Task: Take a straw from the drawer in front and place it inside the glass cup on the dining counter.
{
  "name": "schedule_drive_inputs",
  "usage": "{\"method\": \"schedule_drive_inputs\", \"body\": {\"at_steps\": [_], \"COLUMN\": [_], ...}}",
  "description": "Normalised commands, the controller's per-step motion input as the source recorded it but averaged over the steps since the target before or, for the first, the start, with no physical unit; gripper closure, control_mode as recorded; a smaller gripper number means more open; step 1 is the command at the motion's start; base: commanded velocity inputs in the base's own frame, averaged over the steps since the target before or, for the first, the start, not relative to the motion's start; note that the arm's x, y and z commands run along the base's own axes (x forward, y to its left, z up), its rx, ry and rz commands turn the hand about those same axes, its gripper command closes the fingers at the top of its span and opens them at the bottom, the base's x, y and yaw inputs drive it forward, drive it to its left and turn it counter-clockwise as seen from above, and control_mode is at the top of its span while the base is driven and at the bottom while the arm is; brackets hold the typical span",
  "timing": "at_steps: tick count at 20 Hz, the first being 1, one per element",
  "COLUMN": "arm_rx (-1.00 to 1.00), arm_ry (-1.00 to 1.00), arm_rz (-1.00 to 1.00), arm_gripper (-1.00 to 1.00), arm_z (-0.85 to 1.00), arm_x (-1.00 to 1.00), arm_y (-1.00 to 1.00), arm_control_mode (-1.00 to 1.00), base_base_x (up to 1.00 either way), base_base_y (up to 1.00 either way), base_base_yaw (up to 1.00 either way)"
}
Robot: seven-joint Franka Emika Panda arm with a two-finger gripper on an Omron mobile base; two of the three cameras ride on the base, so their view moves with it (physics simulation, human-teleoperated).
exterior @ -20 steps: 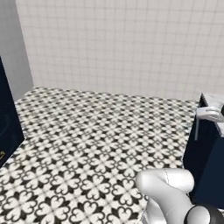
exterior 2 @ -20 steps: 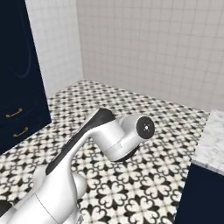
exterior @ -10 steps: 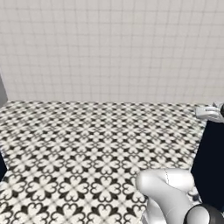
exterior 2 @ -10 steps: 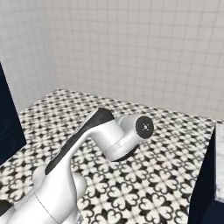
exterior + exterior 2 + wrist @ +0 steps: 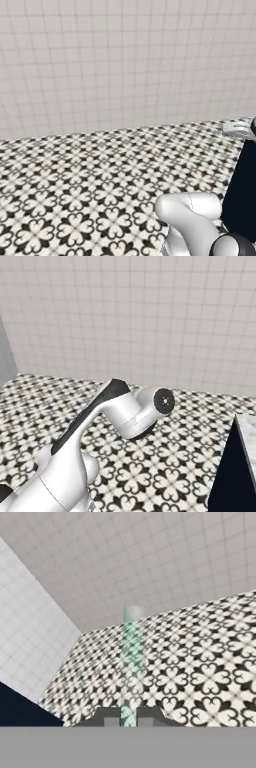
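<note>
Hand view: the gripper (image 5: 128,716) pinches the straw (image 5: 131,657) between its two dark fingertips (image 5: 109,716), which stand close together with only the straw's width between them. The straw runs straight out from the tips toward the far wall. It looks like a thin, see-through stick with a pale green-blue tint; its far end fades to whitish against the tiles (image 5: 150,557), and the floor pattern shows faintly through it.

Behind it lies the black-and-white patterned floor (image 5: 200,662), meeting grey-white tiled walls in a corner at the left. A dark navy patch (image 5: 22,709) sits at the lower left.

In the left base view, the arm (image 5: 192,222) rises at the lower right, and part of the white hand (image 5: 237,129) shows at the far right above the counter's navy side (image 5: 242,190). In the right base view, the arm's elbow (image 5: 135,408) bends over the floor, with the counter corner at the lower right.
</note>
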Motion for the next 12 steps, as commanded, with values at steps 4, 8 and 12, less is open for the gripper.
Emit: {"method": "schedule_drive_inputs", "body": {"at_steps": [4, 8, 12], "arm_rx": [0.0, 0.0, 0.0], "arm_ry": [0.0, 0.0, 0.0], "arm_rz": [0.0, 0.0, 0.0], "arm_gripper": [1.0, 1.0, 1.0], "arm_z": [0.0, 0.0, 0.0], "arm_x": [0.0, 0.0, 0.0], "arm_y": [0.0, 0.0, 0.0], "arm_control_mode": [1.0, 1.0, 1.0], "base_base_x": [1.0, 1.0, 1.0], "base_base_y": [0.36, 0.36, 0.4], "base_base_yaw": [-0.39, -0.39, -0.4]}}
